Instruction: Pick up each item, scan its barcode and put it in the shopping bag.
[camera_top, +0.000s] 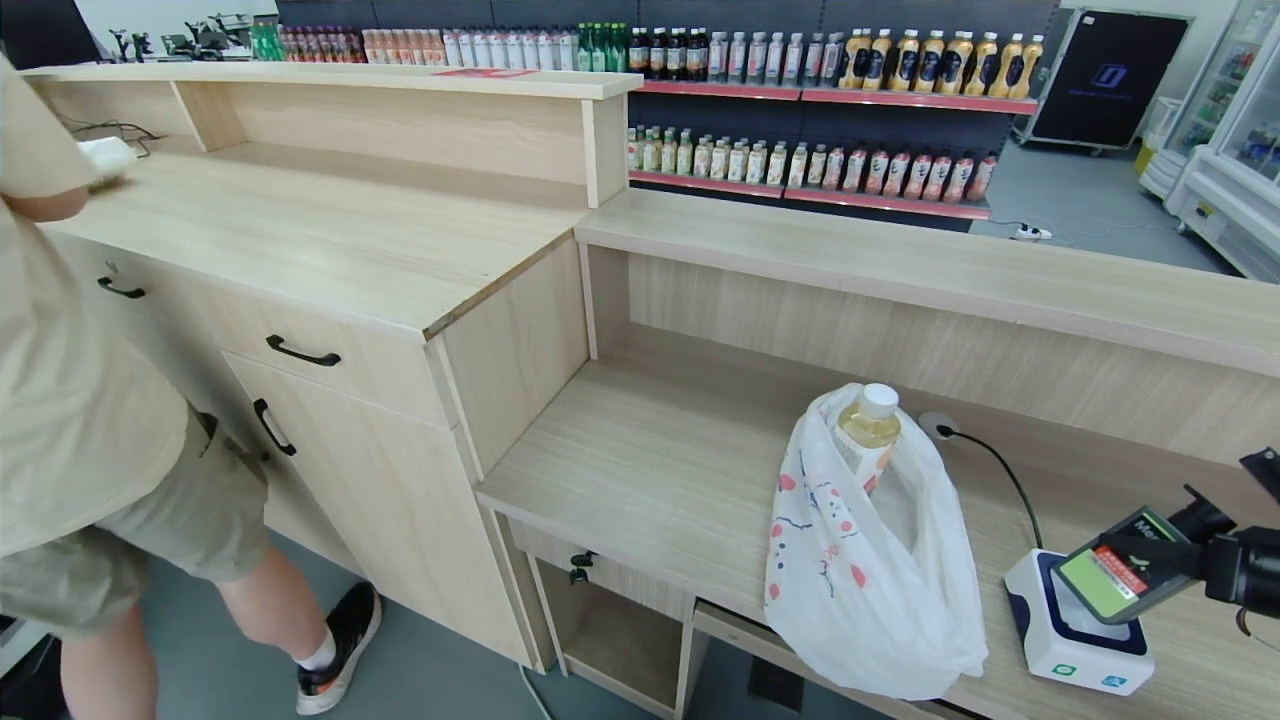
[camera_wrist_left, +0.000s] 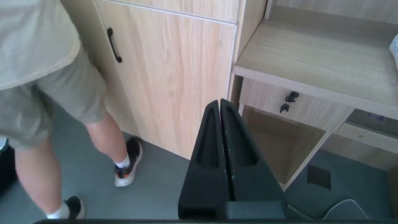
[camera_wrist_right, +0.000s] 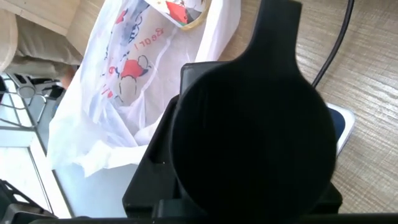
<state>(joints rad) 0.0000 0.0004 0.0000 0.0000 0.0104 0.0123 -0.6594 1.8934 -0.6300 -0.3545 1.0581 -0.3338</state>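
Light wooden shop counter (camera_top: 650, 450) runs across the scene, with two red shelves of bottled drinks (camera_top: 800, 95) behind it. At its near end the right gripper (camera_top: 1165, 560) has its jaws clamped on one dark pack with a green face and a red label (camera_top: 1095, 585). The pack juts out beyond the jaws, tilted, its green face turned up, away from the one white and dark blue box-shaped barcode scanner (camera_top: 1080, 650). The scanner stands on the counter directly beneath the jaws, and whether pack and scanner touch cannot be told. One black cable (camera_top: 1000, 470) runs from the scanner back to a round hole in the counter, past the jaws on their far side. One white plastic shopping bag with red and blue prints (camera_top: 860, 580) stands just beside the scanner, on the side of the jaws toward the robot's left and apart from them. Its mouth is open, and one clear bottle of yellowish drink with a white cap (camera_top: 868, 425) stands upright inside. The right wrist view catches the same bag (camera_wrist_right: 112, 112) and a corner of the scanner (camera_wrist_right: 343, 121) under the gripper. The left gripper (camera_wrist_left: 221, 143) hangs off the counter's edge, over the grey floor (camera_wrist_left: 155, 186) before a wooden cupboard door (camera_wrist_left: 174, 74). Its two black jaws are pressed flat together with nothing between them, well apart from bag, scanner and pack.
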